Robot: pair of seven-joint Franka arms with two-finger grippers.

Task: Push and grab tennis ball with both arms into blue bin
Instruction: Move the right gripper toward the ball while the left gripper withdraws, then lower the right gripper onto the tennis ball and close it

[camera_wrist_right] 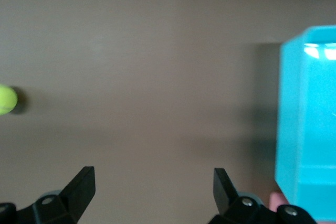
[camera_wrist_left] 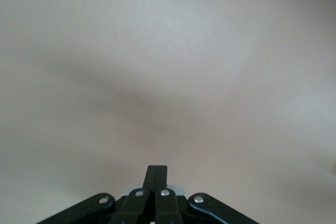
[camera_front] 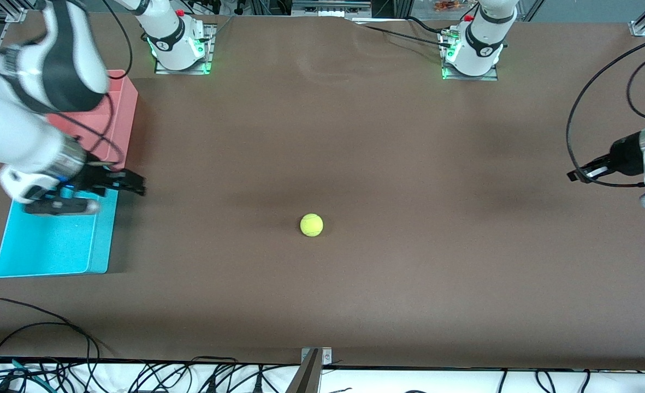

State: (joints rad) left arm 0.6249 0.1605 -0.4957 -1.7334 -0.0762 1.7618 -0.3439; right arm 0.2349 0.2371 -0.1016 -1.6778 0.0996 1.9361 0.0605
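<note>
The tennis ball (camera_front: 311, 225) lies alone on the brown table near its middle. It also shows in the right wrist view (camera_wrist_right: 6, 99). The blue bin (camera_front: 49, 245) stands at the right arm's end of the table, and its wall shows in the right wrist view (camera_wrist_right: 307, 129). My right gripper (camera_front: 135, 184) is open and empty, high over the table beside the blue bin's corner, pointing toward the ball; its own view shows it (camera_wrist_right: 154, 182). My left gripper (camera_front: 574, 176) is shut and empty over the table at the left arm's end, well apart from the ball; its own view shows it (camera_wrist_left: 157, 174).
A pink bin (camera_front: 123, 109) stands against the blue bin, farther from the front camera. Black cables (camera_front: 595, 109) loop by the left arm. More cables and a metal bracket (camera_front: 311, 363) lie along the table's front edge.
</note>
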